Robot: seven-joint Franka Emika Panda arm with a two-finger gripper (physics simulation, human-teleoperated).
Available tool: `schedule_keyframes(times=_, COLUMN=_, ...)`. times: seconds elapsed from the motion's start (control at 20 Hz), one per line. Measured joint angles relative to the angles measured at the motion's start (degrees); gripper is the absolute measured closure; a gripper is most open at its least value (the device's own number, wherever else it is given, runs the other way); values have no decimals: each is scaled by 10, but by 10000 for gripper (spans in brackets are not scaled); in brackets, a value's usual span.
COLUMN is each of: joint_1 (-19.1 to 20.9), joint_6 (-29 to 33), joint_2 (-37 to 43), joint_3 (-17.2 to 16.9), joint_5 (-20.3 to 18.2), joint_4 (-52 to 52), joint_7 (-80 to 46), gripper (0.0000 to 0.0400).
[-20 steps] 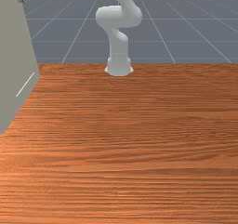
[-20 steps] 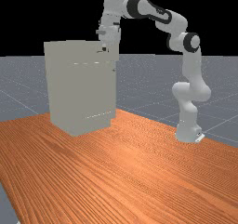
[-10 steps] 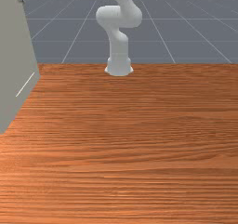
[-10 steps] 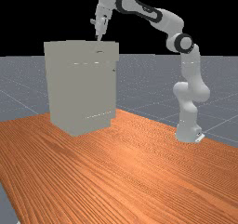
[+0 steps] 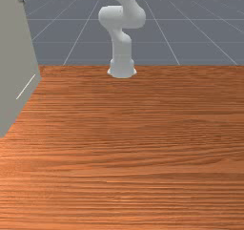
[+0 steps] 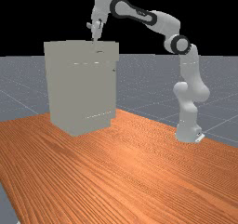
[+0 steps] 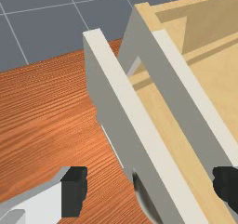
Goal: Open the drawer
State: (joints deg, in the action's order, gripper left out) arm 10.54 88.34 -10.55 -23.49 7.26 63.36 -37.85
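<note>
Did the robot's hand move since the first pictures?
Yes. The hand has moved toward the far view's left, away from the top right corner of the cabinet, which stayed put.

Texts and labels: we can read none. Brands, numbers and signs: we can read none of these either.
</note>
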Motion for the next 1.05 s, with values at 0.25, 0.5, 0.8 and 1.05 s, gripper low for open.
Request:
schedule_keyframes(times=0.25, joint_1=-7, joint_6=4, joint_2=-4, joint_3=4, joint_5=-17, joint_4=44, joint_7=2, gripper=0)
schedule_keyframes(times=0.5, joint_1=-14, joint_6=5, joint_2=13, joint_3=10, joint_5=-26, joint_4=63, joint_7=1, gripper=0)
schedule_keyframes(times=0.8, joint_1=-52, joint_6=8, joint_2=94, joint_3=71, joint_5=-38, joint_4=150, joint_7=-40, gripper=0)
schedule_keyframes(times=1.05, joint_1=-93, joint_6=-3, joint_2=123, joint_3=157, joint_5=-44, joint_4=180, joint_7=-107, gripper=0)
